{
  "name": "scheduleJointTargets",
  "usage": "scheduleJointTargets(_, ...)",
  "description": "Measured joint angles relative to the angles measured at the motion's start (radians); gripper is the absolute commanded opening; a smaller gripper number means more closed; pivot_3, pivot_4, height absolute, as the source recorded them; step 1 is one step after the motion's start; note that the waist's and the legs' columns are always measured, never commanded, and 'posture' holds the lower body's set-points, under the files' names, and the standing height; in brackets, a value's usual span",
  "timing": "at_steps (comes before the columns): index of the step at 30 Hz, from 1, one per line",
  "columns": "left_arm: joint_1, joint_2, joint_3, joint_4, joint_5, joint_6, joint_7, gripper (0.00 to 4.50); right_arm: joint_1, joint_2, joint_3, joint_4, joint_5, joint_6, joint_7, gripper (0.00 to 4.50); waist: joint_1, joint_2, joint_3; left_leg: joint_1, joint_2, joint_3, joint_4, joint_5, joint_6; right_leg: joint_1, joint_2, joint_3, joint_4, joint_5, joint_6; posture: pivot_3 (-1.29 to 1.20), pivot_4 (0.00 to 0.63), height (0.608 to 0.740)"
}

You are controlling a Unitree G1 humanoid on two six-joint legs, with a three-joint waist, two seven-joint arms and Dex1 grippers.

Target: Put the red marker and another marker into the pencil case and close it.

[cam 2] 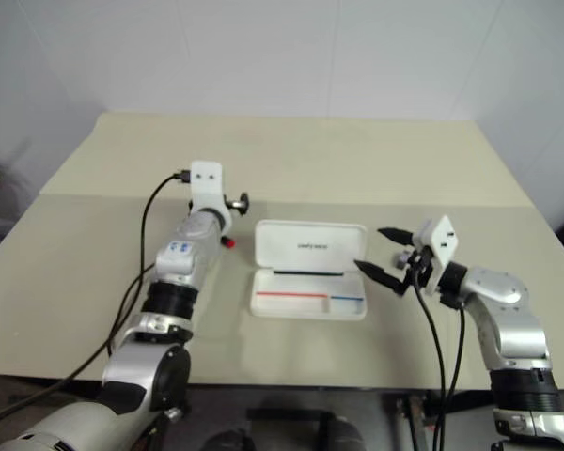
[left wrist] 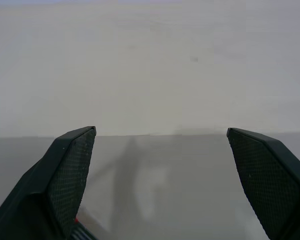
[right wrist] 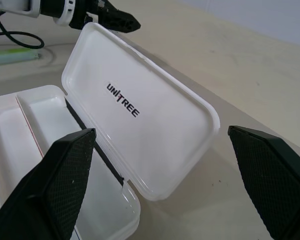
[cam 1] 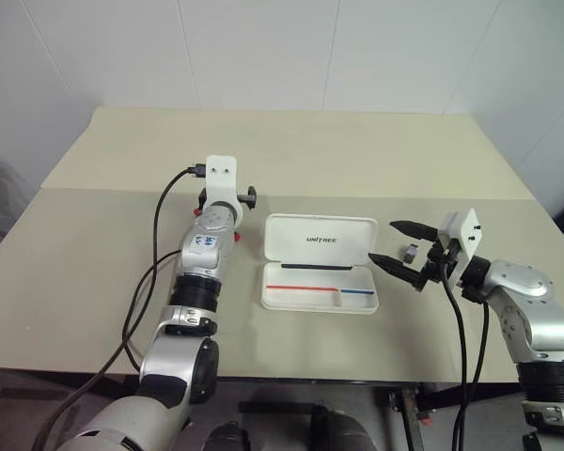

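Note:
The white pencil case lies open mid-table with its lid tilted up, showing "UNITREE" lettering and red and blue stripes inside. My left gripper is open, held level just left of the case's far corner and pointing away over the table. A red end of the red marker peeks out from under my left forearm; the rest is hidden. A light green marker lies on the table beyond the case's left side. My right gripper is open and empty, just right of the case and pointing at it.
A black cable loops off my left wrist across the table's left half. A seam runs across the beige table behind the case. The table's front edge is close below the case.

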Motion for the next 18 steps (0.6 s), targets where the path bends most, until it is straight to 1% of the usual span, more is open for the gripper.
scheduleJointTargets(4,-0.001,-0.046,0.078,-0.027,-0.044,0.072,0.099,4.47,0.000,0.000,0.007,0.009,0.000,0.000,0.004,4.50,-0.003,0.000,0.000,0.000,0.000,0.000,0.000,0.000,0.000,0.000,0.000,0.000,0.000,0.000,0.000,0.00,0.150,0.740)
scheduleJointTargets(9,-0.029,-0.079,0.219,-0.024,-0.115,0.172,0.248,4.47,-0.006,0.000,0.008,0.010,0.000,0.000,0.006,4.50,-0.002,0.000,0.000,0.000,0.000,-0.001,0.000,0.000,0.000,0.000,0.000,0.000,0.000,0.000,0.000,0.00,0.150,0.740)
scheduleJointTargets(13,-0.048,-0.088,0.264,-0.014,-0.149,0.228,0.312,4.47,-0.007,0.000,0.008,0.010,0.000,0.000,0.006,4.50,0.002,0.000,0.000,0.000,0.000,0.000,0.000,0.000,0.000,0.000,0.000,0.000,-0.001,0.000,0.000,0.00,0.150,0.740)
scheduleJointTargets(18,-0.060,-0.086,0.293,0.013,-0.170,0.296,0.348,4.47,-0.007,0.000,0.008,0.010,-0.001,-0.001,0.006,4.50,0.006,0.000,0.000,0.000,0.000,0.000,0.000,0.000,0.000,0.000,0.000,0.000,-0.001,0.000,0.000,0.00,0.150,0.740)
